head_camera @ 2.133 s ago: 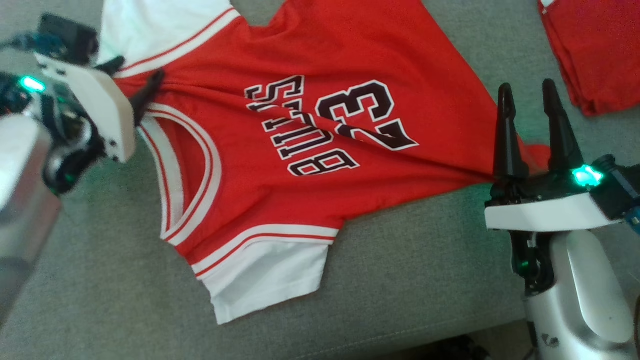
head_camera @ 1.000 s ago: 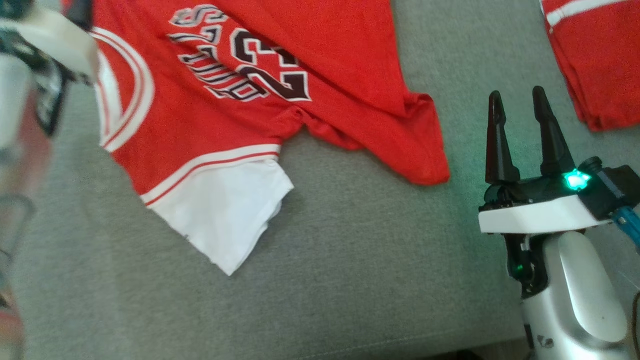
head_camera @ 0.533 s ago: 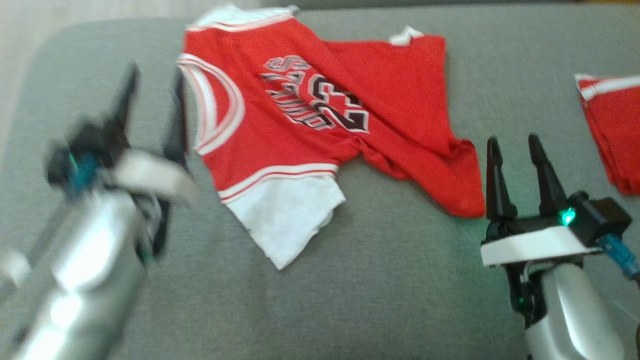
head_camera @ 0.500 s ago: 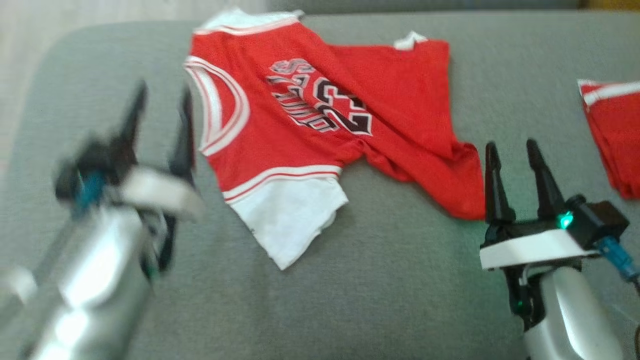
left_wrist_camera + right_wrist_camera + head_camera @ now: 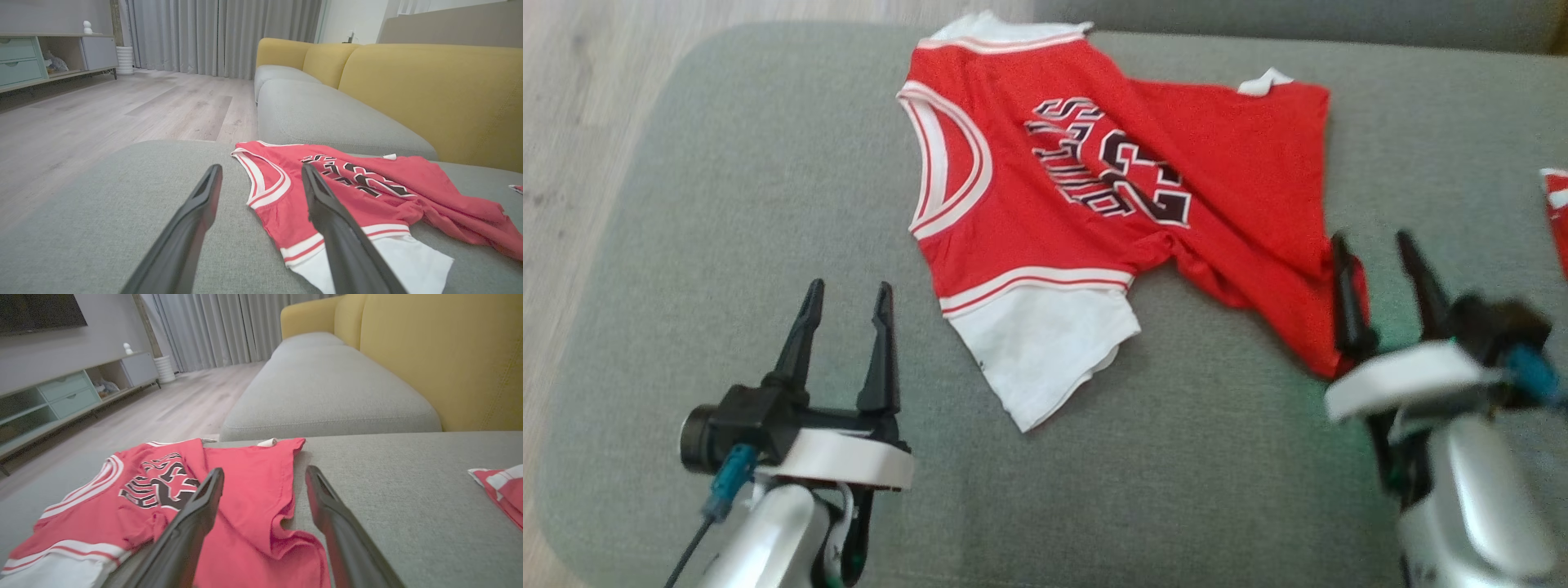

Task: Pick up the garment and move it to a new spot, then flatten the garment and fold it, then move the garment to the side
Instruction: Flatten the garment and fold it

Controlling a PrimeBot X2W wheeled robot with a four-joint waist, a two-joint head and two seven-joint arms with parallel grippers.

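Observation:
The garment (image 5: 1094, 204) is a red jersey with white sleeves, white-striped collar and dark lettering, lying rumpled on the grey sofa seat (image 5: 768, 204). It also lies ahead in the left wrist view (image 5: 347, 196) and the right wrist view (image 5: 171, 506). My left gripper (image 5: 847, 290) stands open at the lower left, apart from the jersey, nothing between its fingers. My right gripper (image 5: 1372, 241) is open at the lower right, beside the jersey's crumpled hem, its left finger overlapping the red cloth in the head view.
A second red folded garment (image 5: 1556, 212) lies at the right edge, also in the right wrist view (image 5: 502, 486). Yellow sofa backrests (image 5: 429, 90) rise behind the seat. Wooden floor (image 5: 580, 122) lies past the seat's left edge, with a cabinet (image 5: 73, 396) beyond.
The head camera has shifted, so the whole scene sits lower and to the right. The left gripper drew back to the lower left. The jersey lies on the seat.

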